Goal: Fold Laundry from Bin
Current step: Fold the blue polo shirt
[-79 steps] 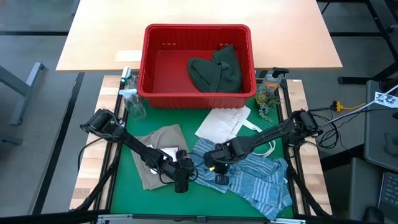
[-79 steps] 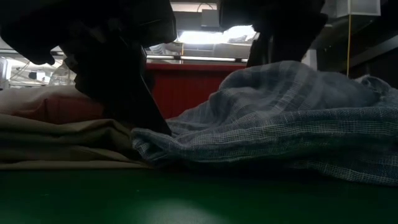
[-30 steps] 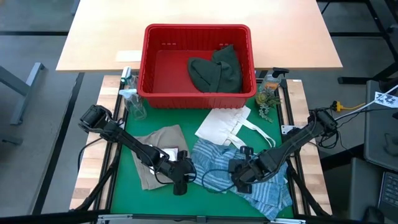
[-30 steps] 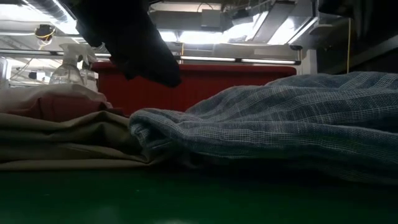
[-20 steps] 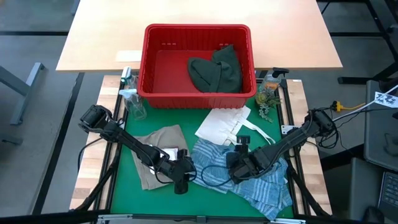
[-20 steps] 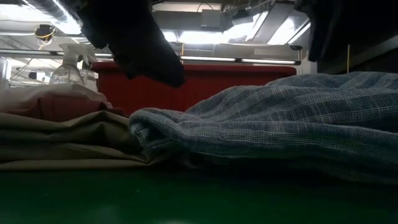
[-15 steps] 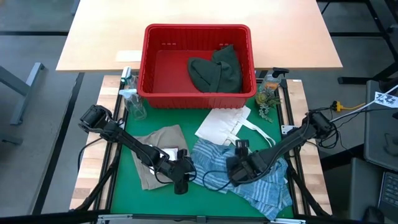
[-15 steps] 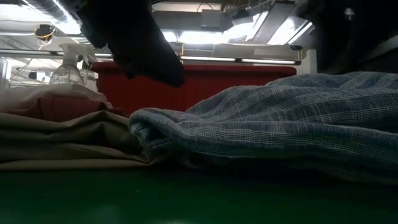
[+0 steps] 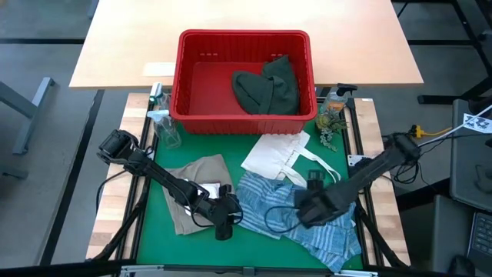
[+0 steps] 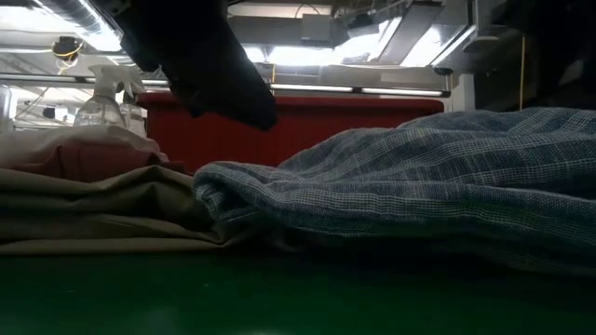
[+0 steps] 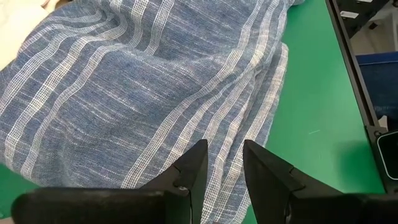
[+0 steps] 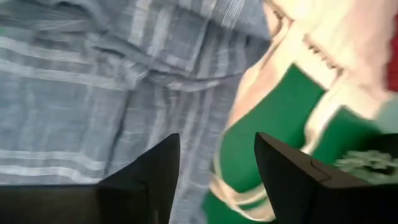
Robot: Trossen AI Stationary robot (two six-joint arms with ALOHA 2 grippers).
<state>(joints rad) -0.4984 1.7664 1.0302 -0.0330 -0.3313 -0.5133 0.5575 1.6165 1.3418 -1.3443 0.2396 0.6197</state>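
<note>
The tan garment (image 9: 196,192) is seen on the mat's left, the left gripper (image 9: 224,228) is held part-spread and empty at the striped shirt's (image 9: 307,223) left edge, and the right gripper (image 9: 301,215) is half open above it

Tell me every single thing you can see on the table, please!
bin: one, red, far middle of the table.
dark green garment: one, inside the bin, right side.
striped shirt: one, blue and white, spread on the green mat, near right.
tan garment: one, on the mat, near left.
tote bag: one, white with loop handles, between bin and shirt.
spray bottles: two, clear, left of the bin.
small plant: one, green, right of the bin.
green mat: one, under the clothes.
left gripper: fingers a little apart, empty, over the shirt's left edge.
right gripper: open, empty, over the shirt's middle.
</note>
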